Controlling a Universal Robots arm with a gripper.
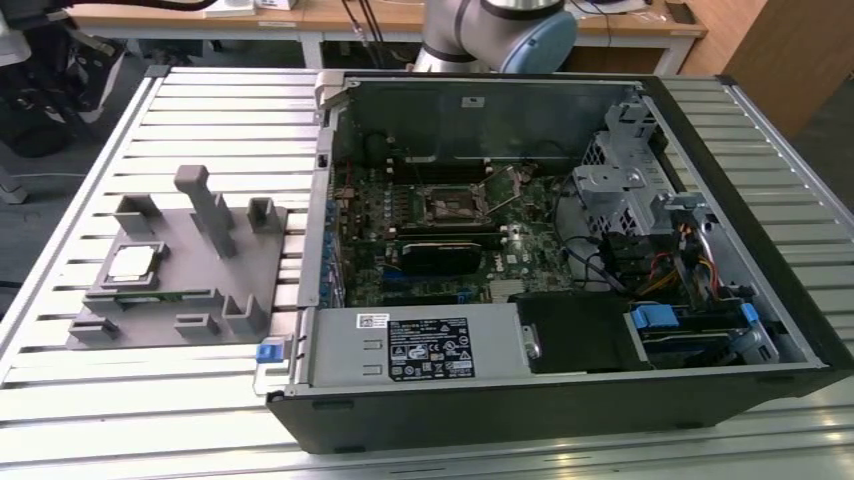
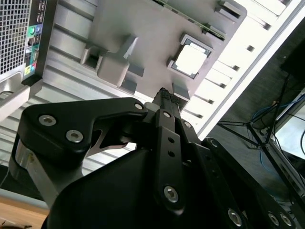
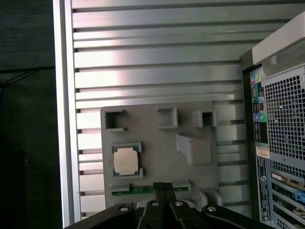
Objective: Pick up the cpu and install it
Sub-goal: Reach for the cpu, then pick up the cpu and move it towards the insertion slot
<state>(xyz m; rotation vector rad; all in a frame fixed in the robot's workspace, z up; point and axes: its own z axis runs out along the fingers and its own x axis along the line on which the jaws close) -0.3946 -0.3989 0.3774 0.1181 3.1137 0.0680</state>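
The cpu [image 1: 130, 263], a small square chip with a shiny silver top, lies flat in a raised nest on the grey fixture plate [image 1: 174, 300] at the exterior view's left. Both wrist views look down on the cpu [image 2: 191, 60] [image 3: 125, 160] from well above. My gripper [image 2: 166, 97] [image 3: 163, 187] hangs high over the plate with its black fingers pressed together and nothing between them. It is apart from the chip. The black socket frame [image 1: 450, 208] sits on the motherboard inside the open computer case [image 1: 747, 330].
The fixture plate carries several grey upright blocks [image 1: 200, 200] and a green strip [image 3: 143, 190] along one edge. The case stands on a slatted metal table [image 1: 200, 110], whose edge [image 3: 64, 119] runs close beside the plate. The arm's base [image 1: 501, 35] stands behind the case.
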